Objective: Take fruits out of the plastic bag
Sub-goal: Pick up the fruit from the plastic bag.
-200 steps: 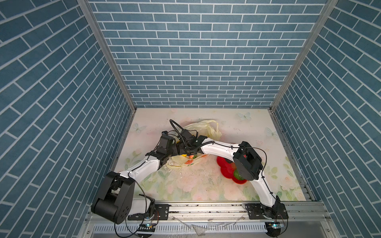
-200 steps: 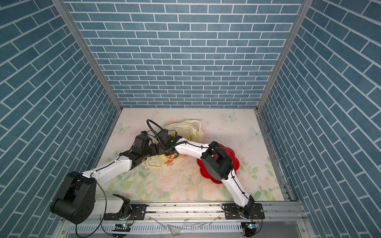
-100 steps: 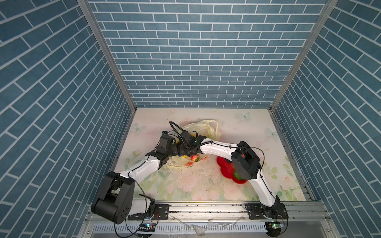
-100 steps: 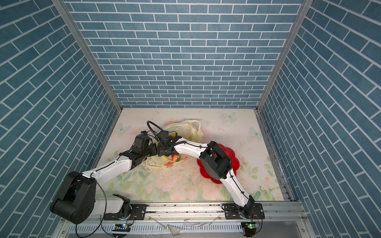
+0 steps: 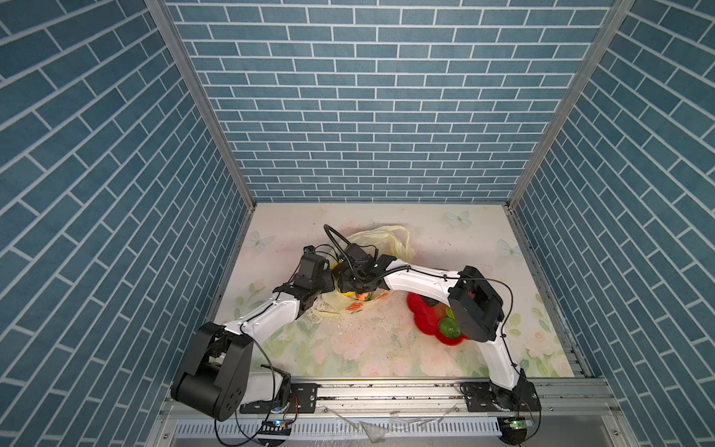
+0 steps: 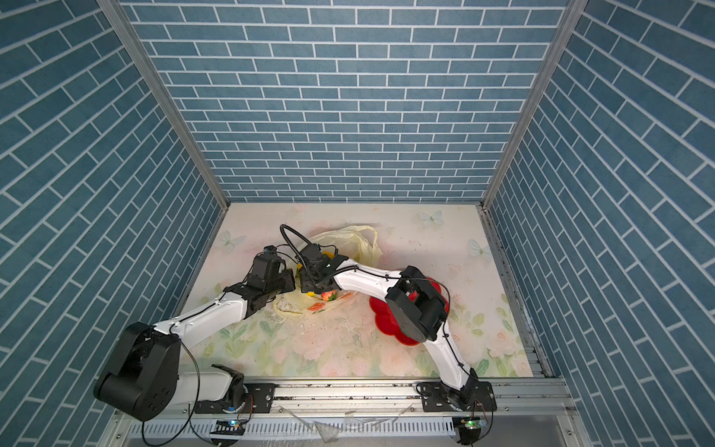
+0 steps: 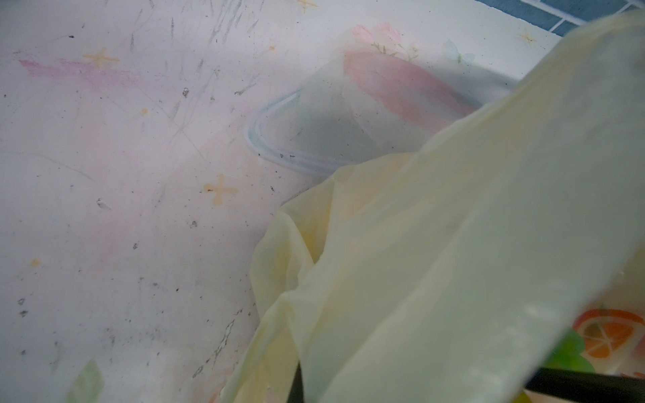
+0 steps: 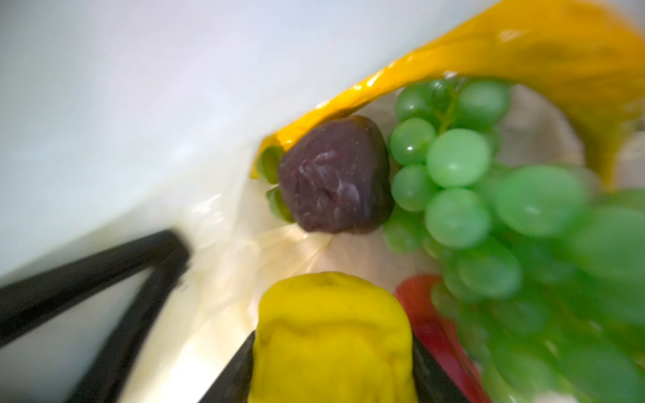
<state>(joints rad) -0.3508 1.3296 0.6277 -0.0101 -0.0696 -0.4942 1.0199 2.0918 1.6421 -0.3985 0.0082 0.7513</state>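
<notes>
left gripper [image 5: 332,281] pinches the rim of the plastic bag [image 5: 387,236], right gripper [image 8: 333,342] clasps a lemon [image 8: 328,307] inside among grapes [image 8: 457,188] and banana [image 8: 523,45], some fruits [image 5: 448,327] already on a red plate [image 5: 419,315] beside it.

Thin crinkly plastic bag [image 7: 453,244] — glossy grapes [image 8: 457,167], matt lemon [image 8: 331,331], dark purple mangosteen.

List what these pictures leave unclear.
Red plate: its fruit partly hidden by the right arm in both top views.
Right wrist view is blurred: whether the right gripper grips the lemon is unclear.
Left gripper: covered by the bag, cut off at the left wrist view's edge.
</notes>
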